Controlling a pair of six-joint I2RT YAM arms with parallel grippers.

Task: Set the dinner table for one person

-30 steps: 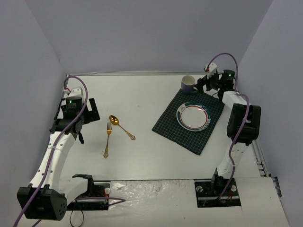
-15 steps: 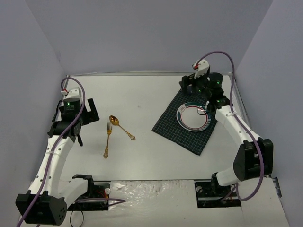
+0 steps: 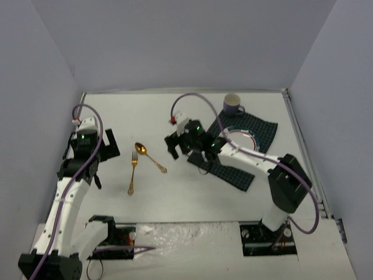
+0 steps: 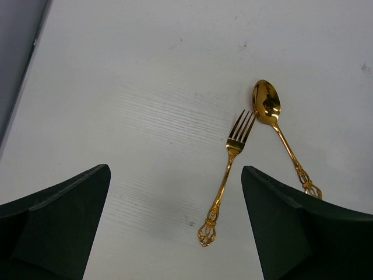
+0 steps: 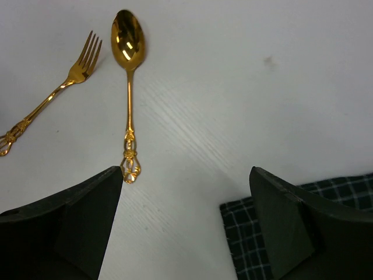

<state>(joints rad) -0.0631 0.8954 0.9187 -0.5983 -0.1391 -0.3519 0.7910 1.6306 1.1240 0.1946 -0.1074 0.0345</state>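
Setting looks partly done: the dark green checked cloth [image 3: 259, 125] lies far right on the large white dinner table [image 3: 192, 192], bearing the round white colour-rimmed plate [image 3: 245, 135], the pale ceramic mug [image 3: 233, 105] on its far corner, while the ornate gold fork [image 3: 133, 170] and gold spoon [image 3: 149, 156] lie well apart to the left. Both the left gripper [image 4: 176, 175] and the right gripper [image 5: 186, 175] hang spread wide and empty, the right near the spoon's handle; bare tabletop between cutlery and cloth leaves room, edges distant.
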